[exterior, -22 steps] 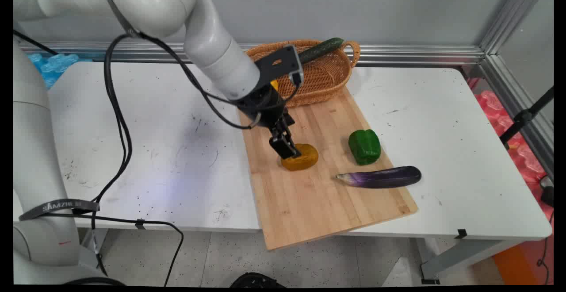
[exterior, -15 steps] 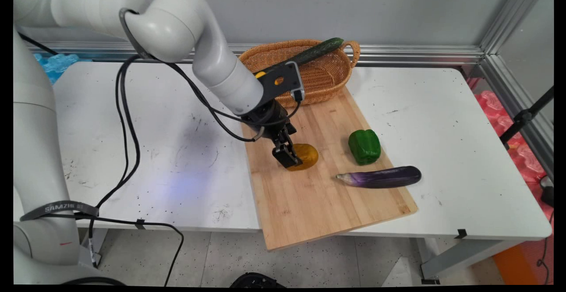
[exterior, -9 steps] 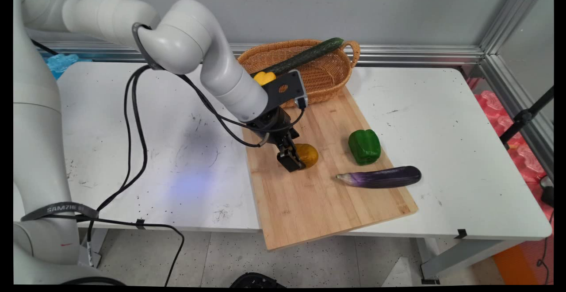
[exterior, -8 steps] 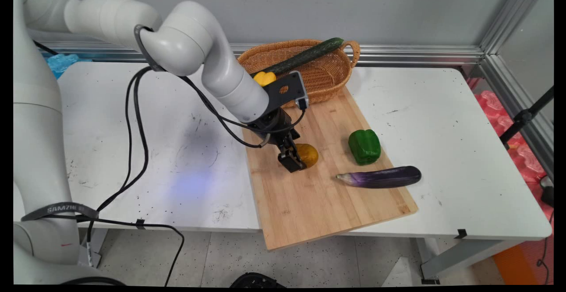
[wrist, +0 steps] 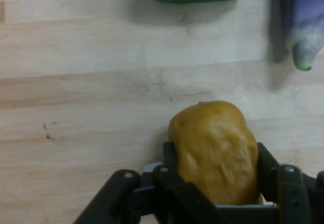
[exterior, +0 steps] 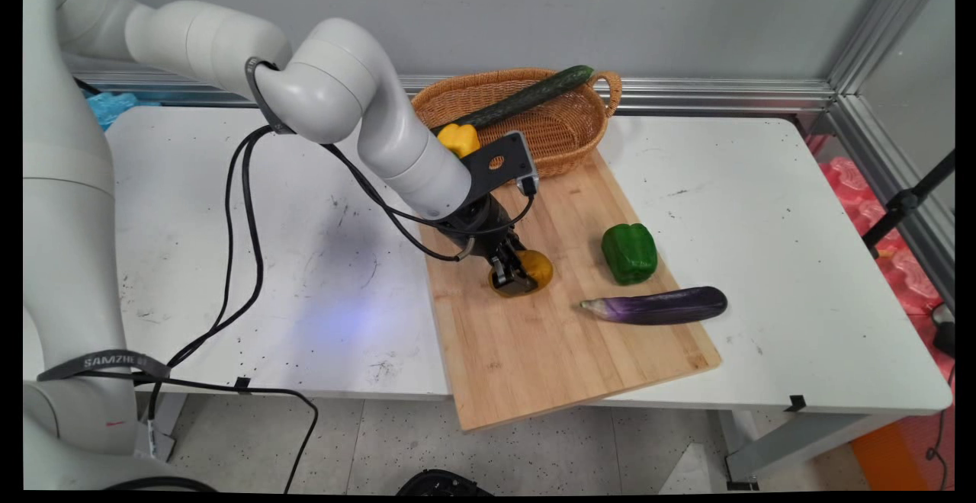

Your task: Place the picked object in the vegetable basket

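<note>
White table (exterior: pixel 762 206) runs across the room under a grey wall, and from where I stand the arm (exterior: pixel 381 129) reaches in from 9 o'clock, black cables (exterior: pixel 236 244) looping down from it toward the near edge. A long wooden cutting board (exterior: pixel 549 350) lies slantwise on the middle of the table, its near corner hanging over the edge at 6 o'clock. The gripper (exterior: pixel 512 278) is down at the left-centre of that board, its 2 fingers (wrist: pixel 169 155) closed against either flank of a yellowish-brown potato (exterior: pixel 537 265). The hand view shows the potato wedged snugly between them, its rounded end poking out past the tips. I cannot tell whether it rests on the wood or sits just clear of it. At 3 o'clock from the potato, near but apart, a green bell pepper (exterior: pixel 629 253) sits on the board. A purple eggplant (exterior: pixel 656 305) lies lengthwise at about 4 o'clock, close to the board's right edge, its stem end pointing back toward the gripper. At 12 o'clock, touching the board's far end, stands 1 wicker basket (exterior: pixel 568 133). It holds 2 things that I can see. A dark green cucumber (exterior: pixel 526 95) lies slanted across it with its tip over the far rim, and a yellow pepper (exterior: pixel 457 139) sits at its left end, partly behind the arm's wrist.
</note>
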`<state>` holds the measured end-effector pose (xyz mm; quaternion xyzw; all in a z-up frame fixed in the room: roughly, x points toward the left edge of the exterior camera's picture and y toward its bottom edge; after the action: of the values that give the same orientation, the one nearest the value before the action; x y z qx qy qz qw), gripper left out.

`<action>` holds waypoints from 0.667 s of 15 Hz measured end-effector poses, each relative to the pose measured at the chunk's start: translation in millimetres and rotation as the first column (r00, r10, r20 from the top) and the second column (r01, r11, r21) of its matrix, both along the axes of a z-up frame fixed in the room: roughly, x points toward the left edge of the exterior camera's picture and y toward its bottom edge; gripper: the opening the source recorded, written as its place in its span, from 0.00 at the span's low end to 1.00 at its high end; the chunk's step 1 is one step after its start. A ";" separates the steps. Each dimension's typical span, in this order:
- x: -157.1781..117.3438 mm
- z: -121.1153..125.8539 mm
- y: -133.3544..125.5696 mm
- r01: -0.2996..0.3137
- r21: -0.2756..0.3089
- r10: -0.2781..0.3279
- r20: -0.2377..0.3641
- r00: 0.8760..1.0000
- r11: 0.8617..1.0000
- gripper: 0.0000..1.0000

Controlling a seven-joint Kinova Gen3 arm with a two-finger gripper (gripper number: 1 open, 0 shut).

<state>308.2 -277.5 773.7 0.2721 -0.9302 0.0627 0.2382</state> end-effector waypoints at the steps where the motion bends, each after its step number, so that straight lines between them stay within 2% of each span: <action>1: -0.8 1.0 -0.4 -0.002 0.003 0.002 -0.002 1.000 1.000 0.00; 5: -1.8 19.0 -9.9 0.001 0.010 -0.001 -0.009 1.000 1.000 0.00; 10: 1.1 63.8 -43.5 0.013 -0.007 -0.013 -0.027 1.000 1.000 0.00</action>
<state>309.2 -320.9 837.5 0.2660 -0.9285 0.0604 0.2520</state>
